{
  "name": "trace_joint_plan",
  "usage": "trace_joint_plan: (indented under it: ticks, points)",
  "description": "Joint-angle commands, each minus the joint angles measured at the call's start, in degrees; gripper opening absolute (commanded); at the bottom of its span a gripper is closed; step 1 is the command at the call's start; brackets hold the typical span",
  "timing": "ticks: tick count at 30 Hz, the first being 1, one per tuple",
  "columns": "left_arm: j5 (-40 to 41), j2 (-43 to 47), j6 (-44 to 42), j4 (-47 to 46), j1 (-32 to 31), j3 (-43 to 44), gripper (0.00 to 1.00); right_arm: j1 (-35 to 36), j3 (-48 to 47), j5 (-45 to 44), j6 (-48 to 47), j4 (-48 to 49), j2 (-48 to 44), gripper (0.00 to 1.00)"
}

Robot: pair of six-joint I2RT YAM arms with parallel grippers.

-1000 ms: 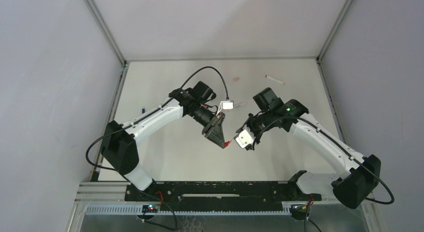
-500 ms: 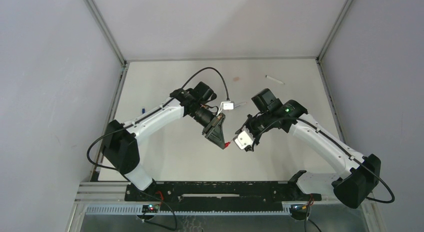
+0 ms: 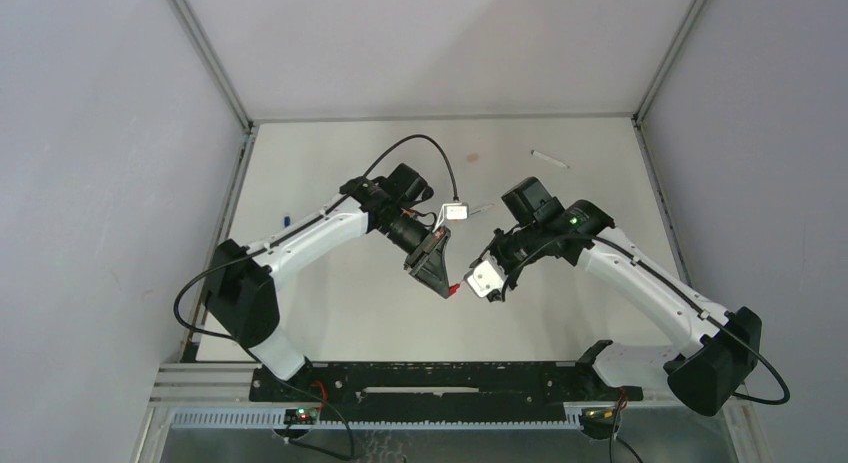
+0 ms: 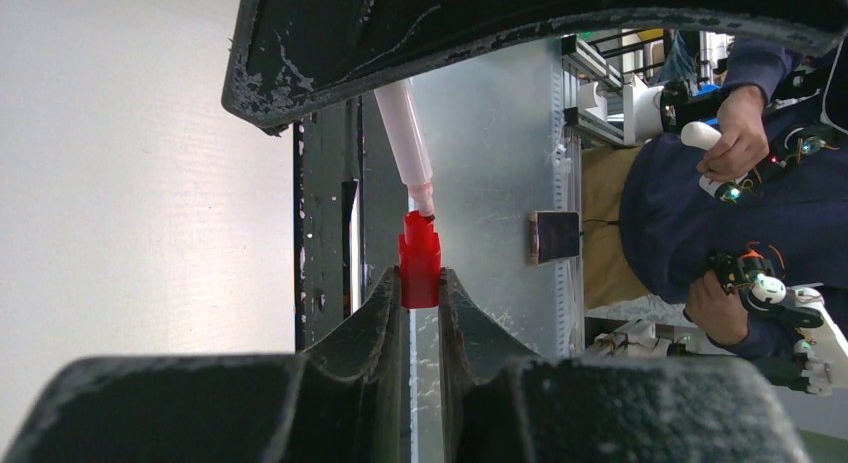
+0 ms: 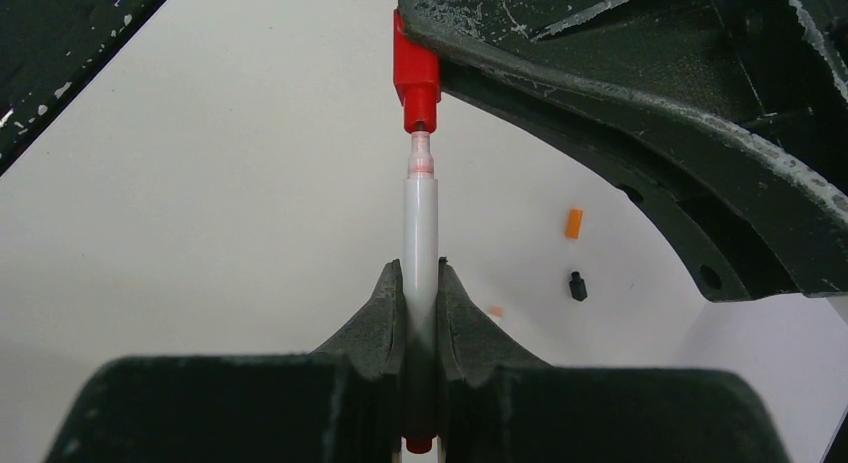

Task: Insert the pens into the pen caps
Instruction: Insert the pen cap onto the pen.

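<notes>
The desk [image 3: 350, 323] carries little that could get in the way. Both arms meet in the air over its middle, somewhat toward the near edge, so a collision with the surface is unlikely. The real risk lies between the two tools.

The left tool [image 4: 420, 293] is closed on the red cap [image 4: 419, 258], pinching only its lower half, with the open mouth facing the other arm. The right tool [image 5: 420, 293] is closed on the white barrel of the pen [image 5: 420, 223], well back from the tip, so a long stretch of barrel stands free ahead of the fingers.

The pinkish-red nib sits right at the cap's mouth, touching or barely inside. I cannot tell which.

- **Off-axis push:** in the left wrist view the pen comes in at a slight slant to the cap. If the tools drive together like that, the shoulder may catch on the rim and jam instead of seating.
- **Slipping barrel:** the grip on the smooth barrel is narrow, so a firm push may slide the pen back through the fingers and not into the cap.
- **Twisting cap:** with so little of the cap held, a sideways load could tilt it or pop it loose. It would then drop to the desk.

An orange cap [image 5: 573, 223] and a black cap [image 5: 577, 286] lie on the desk below, and a dropped piece could knock them.
</notes>
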State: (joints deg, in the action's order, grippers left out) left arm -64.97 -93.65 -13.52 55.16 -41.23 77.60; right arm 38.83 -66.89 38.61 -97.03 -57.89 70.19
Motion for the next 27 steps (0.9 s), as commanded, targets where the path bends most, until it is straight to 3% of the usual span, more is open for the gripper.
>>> trace_joint_plan:
  ticks: [1,27]
  points:
    - [-2.97,0.63,-0.36,-1.11,-0.27,1.75,0.07,0.9,-0.1,0.82,2.05,1.44,0.21,0.0]
    - [-3.29,0.66,-0.71,-1.12,-0.3,0.97,0.06,-0.07,0.01,0.86,2.2,0.13,-0.65,0.0]
